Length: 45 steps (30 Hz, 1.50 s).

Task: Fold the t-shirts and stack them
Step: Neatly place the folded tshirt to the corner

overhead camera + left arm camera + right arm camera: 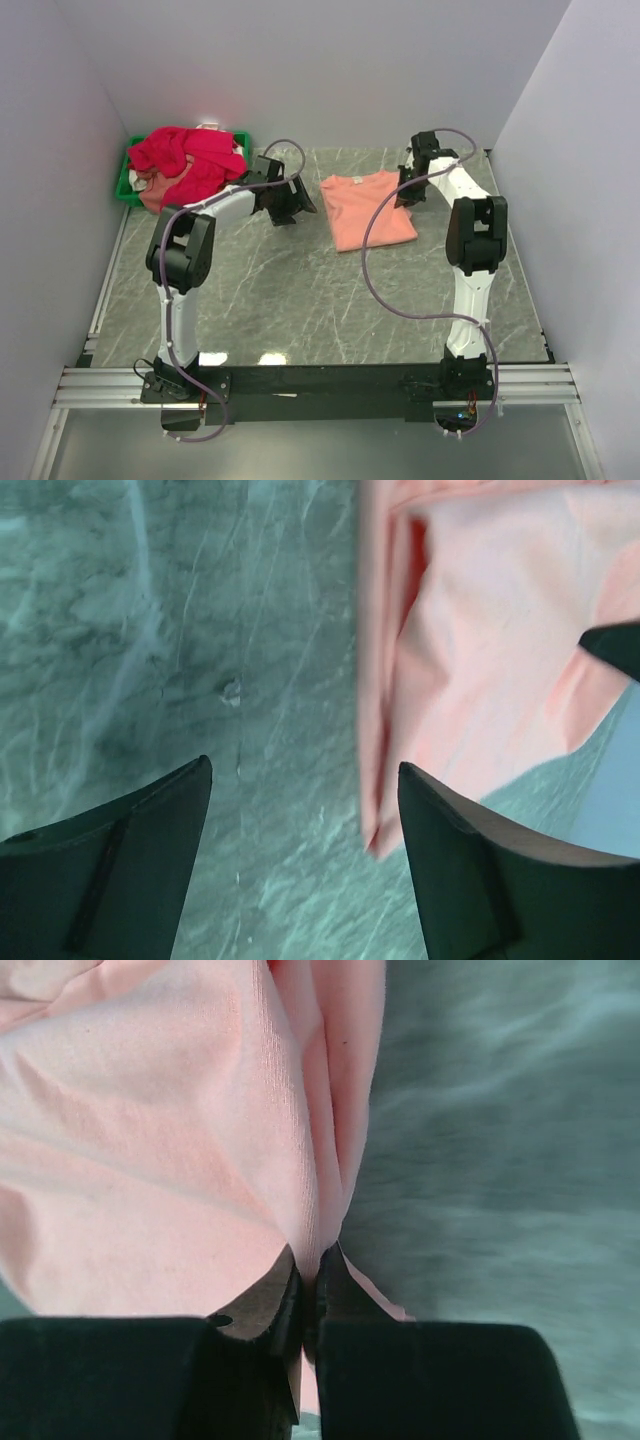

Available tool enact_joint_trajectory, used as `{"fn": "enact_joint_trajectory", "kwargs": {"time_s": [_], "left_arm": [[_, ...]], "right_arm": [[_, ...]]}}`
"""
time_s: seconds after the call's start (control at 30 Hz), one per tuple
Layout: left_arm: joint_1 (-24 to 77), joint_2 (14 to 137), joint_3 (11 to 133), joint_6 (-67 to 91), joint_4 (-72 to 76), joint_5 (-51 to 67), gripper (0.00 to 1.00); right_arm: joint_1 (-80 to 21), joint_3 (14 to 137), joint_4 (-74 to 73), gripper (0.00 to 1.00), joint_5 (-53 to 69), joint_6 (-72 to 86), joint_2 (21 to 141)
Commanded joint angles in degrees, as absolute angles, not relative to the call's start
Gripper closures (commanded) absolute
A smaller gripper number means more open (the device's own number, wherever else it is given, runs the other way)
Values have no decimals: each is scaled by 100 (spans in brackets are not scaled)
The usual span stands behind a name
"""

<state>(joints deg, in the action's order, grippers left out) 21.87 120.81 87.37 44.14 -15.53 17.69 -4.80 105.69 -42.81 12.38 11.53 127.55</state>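
The salmon shirt (368, 210) lies folded on the table (300, 300), toward the far edge and a little right of the middle. The crimson shirts (190, 160) are heaped at the far left corner, spilling over a green bin (128, 182). The right gripper (310, 1265) has its jaws together on a ridge of cloth at the salmon shirt's right side; the wrist view shows a fold pinched between the tips. The left gripper (305, 780) stands with its jaws well apart and holds nothing. It is over bare marble just beside the shirt's left hem, with one finger (470, 870) overlapping the near corner of the cloth in its own view. The step in hand looks like moving the folded shirt to the right with the right gripper alone. To do it well, the left gripper should probably stay open and clear of the cloth while the right one draws the shirt aside. How many layers the right pinch has caught cannot be told, so a steady pull by the right arm alone seems wise. The cloth should slide flat with its folds closed, because an uneven pull would likely let this soft fabric bunch and crease.
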Motion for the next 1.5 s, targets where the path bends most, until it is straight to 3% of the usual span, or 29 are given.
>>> {"fn": "enact_joint_trajectory", "kwargs": {"time_s": [0.0, 0.6, 1.37, 1.4, 1.47], "left_arm": [[2180, 11436, 8631, 4298, -1529, 1617, 19], [2083, 11127, 8701, 4289, -2100, 1538, 18], [2074, 11136, 8850, 4316, -2751, 1406, 17], [2066, 11127, 8868, 4324, -2760, 1389, 17], [2074, 11127, 8877, 4324, -2751, 1406, 18]], "right_arm": [[-264, 11065, -4657, 100, -155, 915, 12708], [747, 13262, -4896, 100, -2328, 484, 13956], [976, 13667, -3595, 100, -3911, -431, 14423], [967, 13641, -3543, 95, -3955, -422, 14414], [975, 13571, -3490, 74, -3973, -387, 14379]]}}
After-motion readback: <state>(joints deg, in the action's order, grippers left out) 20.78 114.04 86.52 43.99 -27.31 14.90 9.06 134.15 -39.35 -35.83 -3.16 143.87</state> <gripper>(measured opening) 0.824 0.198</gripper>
